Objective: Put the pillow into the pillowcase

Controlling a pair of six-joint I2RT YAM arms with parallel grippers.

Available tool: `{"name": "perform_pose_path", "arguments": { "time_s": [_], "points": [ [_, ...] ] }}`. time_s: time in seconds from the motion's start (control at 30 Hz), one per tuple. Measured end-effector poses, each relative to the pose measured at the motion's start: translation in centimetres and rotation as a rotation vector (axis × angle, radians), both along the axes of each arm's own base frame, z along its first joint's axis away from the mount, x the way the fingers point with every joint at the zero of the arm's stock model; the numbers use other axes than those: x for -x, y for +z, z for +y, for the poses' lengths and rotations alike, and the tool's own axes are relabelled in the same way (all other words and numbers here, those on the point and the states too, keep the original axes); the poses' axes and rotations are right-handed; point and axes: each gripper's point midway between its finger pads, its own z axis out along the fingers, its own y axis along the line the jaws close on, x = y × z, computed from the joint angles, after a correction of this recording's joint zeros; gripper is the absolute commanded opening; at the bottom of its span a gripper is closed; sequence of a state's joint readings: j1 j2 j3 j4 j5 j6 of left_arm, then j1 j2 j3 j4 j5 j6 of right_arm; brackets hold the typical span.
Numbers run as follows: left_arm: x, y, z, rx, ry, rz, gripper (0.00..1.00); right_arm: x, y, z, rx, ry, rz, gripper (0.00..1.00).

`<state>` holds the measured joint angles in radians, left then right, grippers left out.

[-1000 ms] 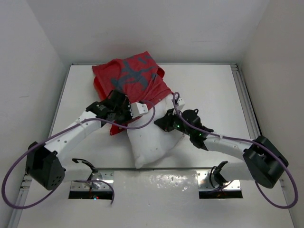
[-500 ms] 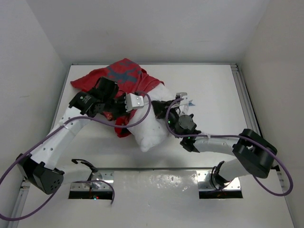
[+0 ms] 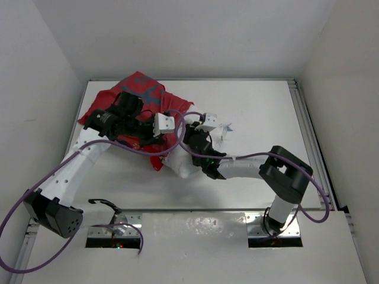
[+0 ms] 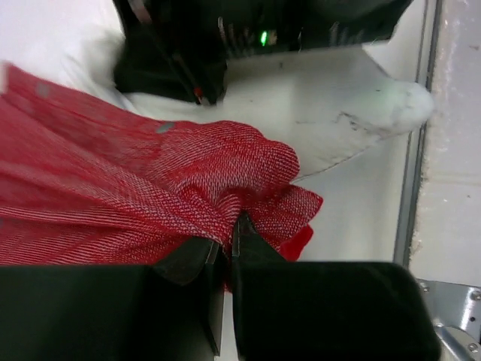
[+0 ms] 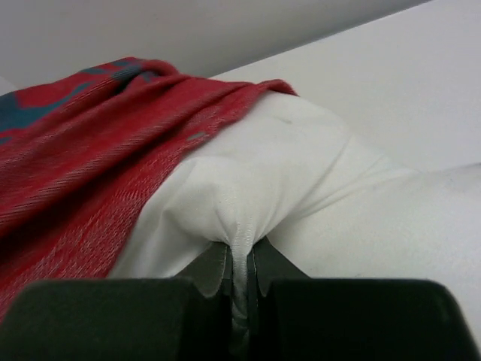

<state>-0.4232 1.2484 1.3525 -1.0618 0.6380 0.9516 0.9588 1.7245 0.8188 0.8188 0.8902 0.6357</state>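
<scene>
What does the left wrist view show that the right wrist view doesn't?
Left wrist only: the left gripper shut on a fold of the red pillowcase, and the right arm's black housing with a green light. Right wrist only: the right gripper shut on a pinch of the white pillow, and the pillowcase's teal print. Both: pillowcase draped over pillow.

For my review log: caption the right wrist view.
Right claw pinching the white pillow, red pillowcase draped over it.

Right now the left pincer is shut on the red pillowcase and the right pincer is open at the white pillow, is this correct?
No. The right pincer is not open: the right wrist view shows it shut on a fold of the pillow. The left pincer is indeed shut on the pillowcase.
</scene>
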Motion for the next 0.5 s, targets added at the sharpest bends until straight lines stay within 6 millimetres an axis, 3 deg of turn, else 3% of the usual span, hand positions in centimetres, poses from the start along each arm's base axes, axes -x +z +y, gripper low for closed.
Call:
{"name": "perform_pose_path", "arguments": {
  "time_s": [0.13,0.23,0.3,0.37,0.4,0.43,0.47,0.5],
  "points": [
    [-0.3,3.8,0.3,0.015,-0.006,-0.104,0.0,-1.6,-1.2,0.3,-0.027,-0.022,0.055,0.0],
    [0.4,3.7,1.5,-0.014,0.014,-0.162,0.0,-2.1,-1.8,0.9,-0.043,0.016,0.092,0.0],
    [1.4,1.6,2.7,-0.05,0.037,-0.159,0.06,-1.7,-2.0,1.6,-0.042,0.072,0.108,0.56],
    [2.4,-1.5,3.9,-0.1,0.063,-0.127,0.22,-0.3,-2.2,2.0,-0.015,0.153,0.126,0.98],
    [2.8,-2.8,4.5,-0.126,0.075,-0.108,0.4,0.6,-2.5,1.8,0.012,0.2,0.141,0.99],
    [3.1,-4.1,5.1,-0.158,0.084,-0.088,0.5,1.5,-2.6,1.6,0.041,0.244,0.157,0.99],
    [3.3,-5.0,5.6,-0.185,0.099,-0.072,0.82,2.4,-2.5,1.5,0.068,0.297,0.174,0.99],
    [3.3,-5.5,6.1,-0.214,0.109,-0.069,0.96,3.0,-2.1,1.3,0.087,0.341,0.192,0.99]
  ]
}}
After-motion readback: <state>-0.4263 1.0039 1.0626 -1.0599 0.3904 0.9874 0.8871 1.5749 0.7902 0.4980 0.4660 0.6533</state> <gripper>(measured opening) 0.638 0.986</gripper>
